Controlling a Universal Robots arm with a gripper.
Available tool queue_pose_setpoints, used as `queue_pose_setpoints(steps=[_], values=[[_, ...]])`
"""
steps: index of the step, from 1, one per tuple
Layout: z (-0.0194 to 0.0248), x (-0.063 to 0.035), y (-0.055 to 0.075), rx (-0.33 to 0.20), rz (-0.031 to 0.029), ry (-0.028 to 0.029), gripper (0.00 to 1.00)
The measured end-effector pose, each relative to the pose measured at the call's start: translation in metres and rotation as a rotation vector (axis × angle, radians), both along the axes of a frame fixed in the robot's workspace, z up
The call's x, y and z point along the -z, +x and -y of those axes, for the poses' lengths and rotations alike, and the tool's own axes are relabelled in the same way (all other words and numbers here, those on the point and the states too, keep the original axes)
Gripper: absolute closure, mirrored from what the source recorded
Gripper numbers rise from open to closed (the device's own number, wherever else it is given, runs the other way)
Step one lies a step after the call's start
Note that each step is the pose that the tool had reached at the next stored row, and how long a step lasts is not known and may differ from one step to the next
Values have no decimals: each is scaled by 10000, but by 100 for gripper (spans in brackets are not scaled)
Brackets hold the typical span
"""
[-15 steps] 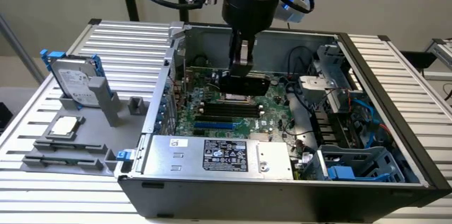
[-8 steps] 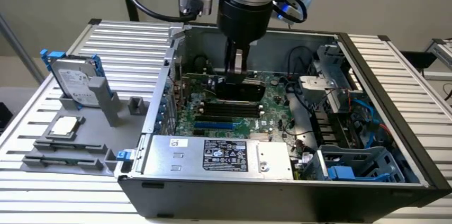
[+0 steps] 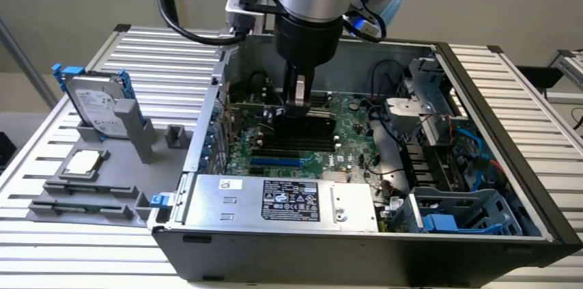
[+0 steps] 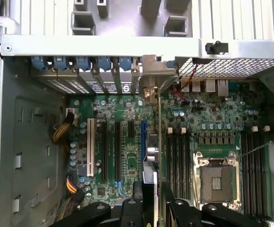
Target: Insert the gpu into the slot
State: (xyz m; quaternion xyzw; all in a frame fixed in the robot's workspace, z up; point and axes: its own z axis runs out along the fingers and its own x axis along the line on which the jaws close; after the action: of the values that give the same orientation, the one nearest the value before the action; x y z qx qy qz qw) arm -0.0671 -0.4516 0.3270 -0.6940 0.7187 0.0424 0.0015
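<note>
In the wrist view the gpu [image 4: 154, 158] shows edge-on as a thin dark card with a silver bracket end near the case's rear wall. My gripper [image 4: 154, 201] is shut on it, one black finger [image 4: 132, 208] on each side. The slot [image 4: 143, 139], a long bright-blue strip on the green board, runs parallel to the card and close beside it. I cannot tell whether card and slot touch. In the exterior view my gripper [image 3: 296, 106] reaches down into the open case with the gpu [image 3: 306, 125] below it. The slot [image 3: 276, 162] lies a little nearer the camera.
Black memory strips [image 4: 179, 161] and the square processor socket [image 4: 220, 177] flank the card's other side. A grey power-supply box [image 3: 282, 200] fills the case's near edge, with a drive cage [image 3: 455, 214] at the exterior view's right. A hard drive [image 3: 95, 104] and a processor [image 3: 84, 162] sit outside the case.
</note>
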Motion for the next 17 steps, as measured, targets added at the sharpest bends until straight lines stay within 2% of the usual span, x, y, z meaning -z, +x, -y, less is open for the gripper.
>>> queue_pose_setpoints(steps=[11, 17], values=[[7, 201, -76, 0, 46, 1, 74], [8, 310, -86, 0, 52, 0, 74]])
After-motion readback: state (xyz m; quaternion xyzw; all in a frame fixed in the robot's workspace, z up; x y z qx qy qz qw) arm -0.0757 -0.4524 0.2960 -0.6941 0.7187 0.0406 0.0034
